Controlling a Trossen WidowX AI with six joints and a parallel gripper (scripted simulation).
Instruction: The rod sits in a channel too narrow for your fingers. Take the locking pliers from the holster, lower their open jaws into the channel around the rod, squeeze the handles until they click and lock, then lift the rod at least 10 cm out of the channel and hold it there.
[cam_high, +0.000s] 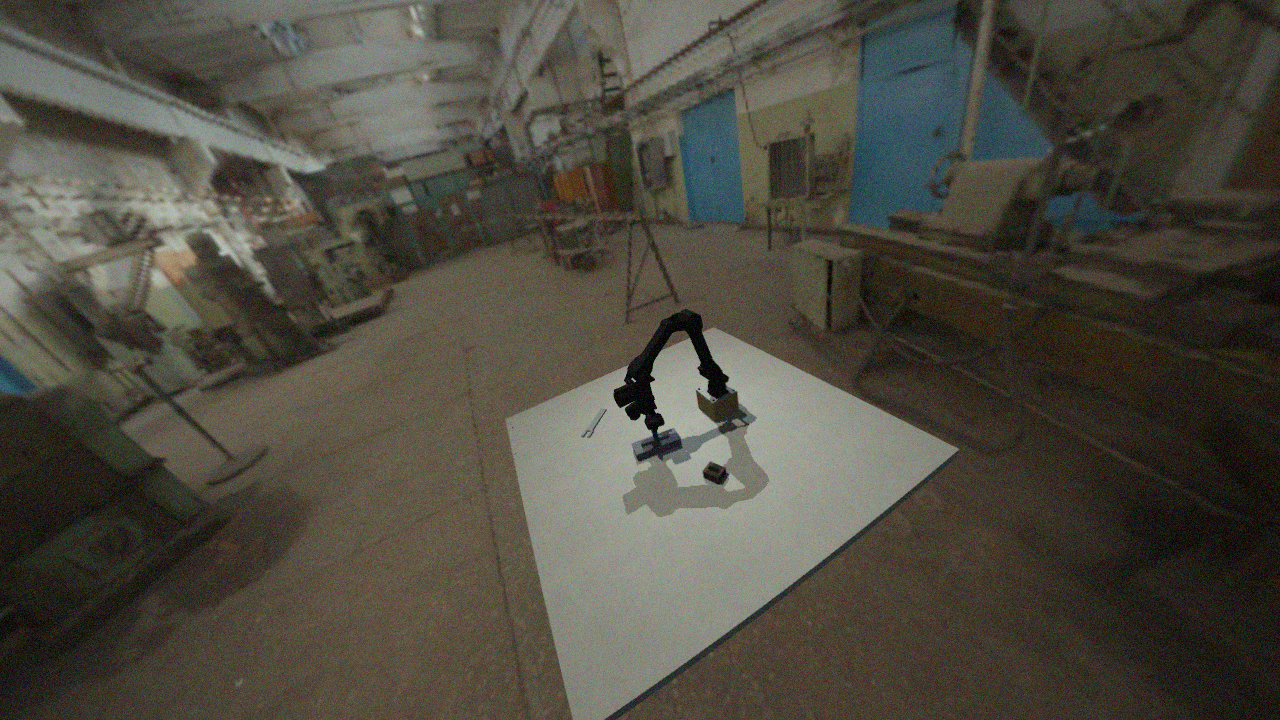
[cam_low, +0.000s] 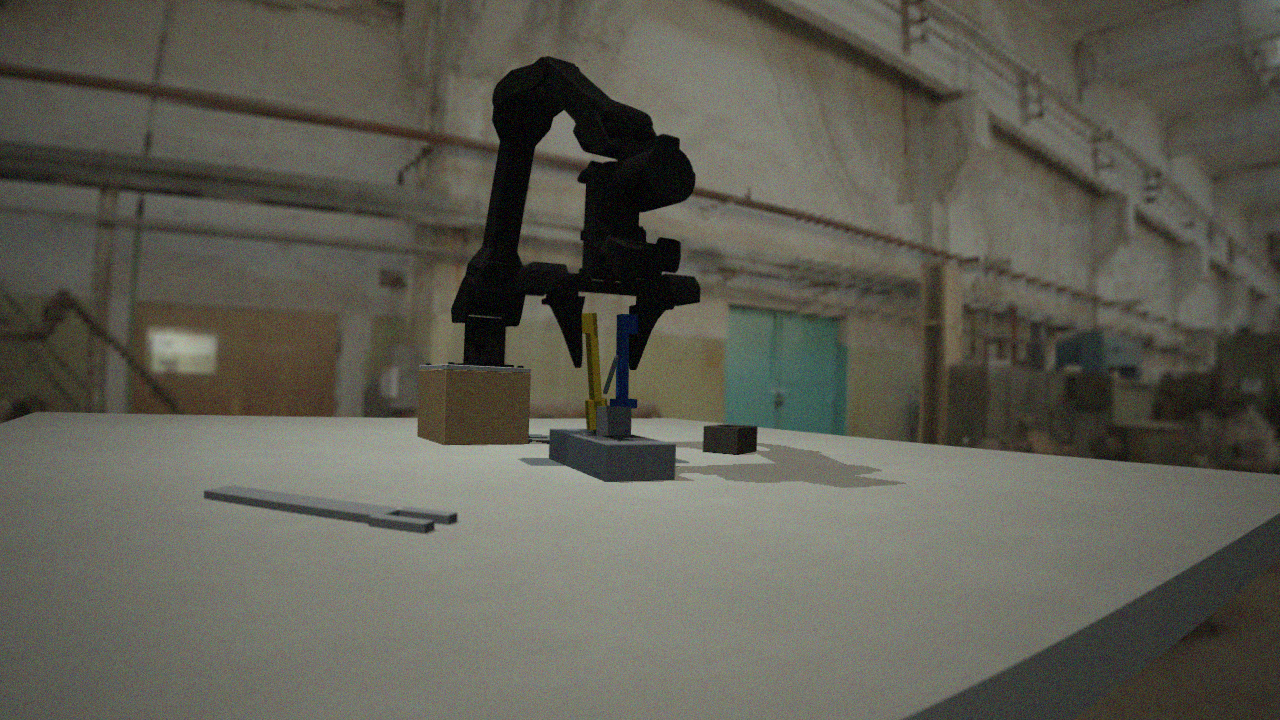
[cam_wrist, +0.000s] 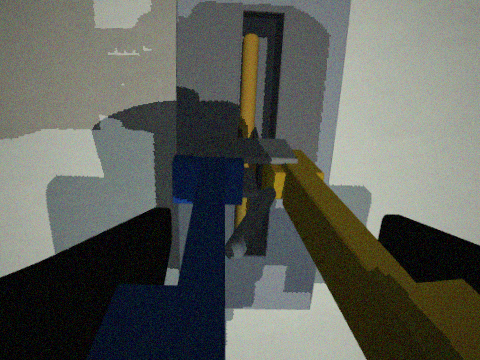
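My gripper (cam_high: 655, 433) (cam_low: 605, 365) (cam_wrist: 278, 227) points down, shut on the handles of the upright locking pliers. The blue handle (cam_low: 623, 371) (cam_wrist: 205, 240) is at one finger and the yellow handle (cam_low: 591, 358) (cam_wrist: 345, 230) at the other; they still spread apart upward. The pliers' grey head (cam_low: 613, 420) (cam_wrist: 280, 151) is at the top of the grey channel block (cam_low: 637, 460) (cam_wrist: 305, 100). The orange rod (cam_wrist: 249, 80) lies in the block's slot. The jaws are hidden below the head, so their hold on the rod cannot be seen.
A small dark block (cam_high: 715, 473) (cam_low: 729, 439), apparently the holster, stands apart from the channel block. A flat grey fork-ended tool (cam_high: 594, 421) (cam_low: 304, 505) lies on the white table (cam_high: 626, 582) (cam_low: 626, 608). The arm's base stands on a tan box (cam_high: 718, 406) (cam_low: 474, 407).
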